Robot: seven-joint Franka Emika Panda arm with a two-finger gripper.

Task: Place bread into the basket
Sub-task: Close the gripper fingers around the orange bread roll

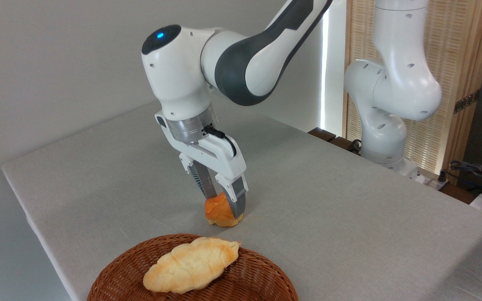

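The bread (220, 212), a small deep-orange lumpy bun, sits on the grey table just behind the basket. My gripper (223, 209) reaches down over it, its two grey fingers (238, 205) open around the bun. The bun's base looks to be touching the tabletop. The basket (262, 278), round, shallow, reddish-brown wicker, lies at the bottom edge of the view, partly cut off.
A larger pale-yellow elongated loaf (191, 264) lies inside the basket. The table's left edge (36, 225) runs close to the basket. The arm's white base (385, 138) stands at the far right, with cables (475, 169) beyond it.
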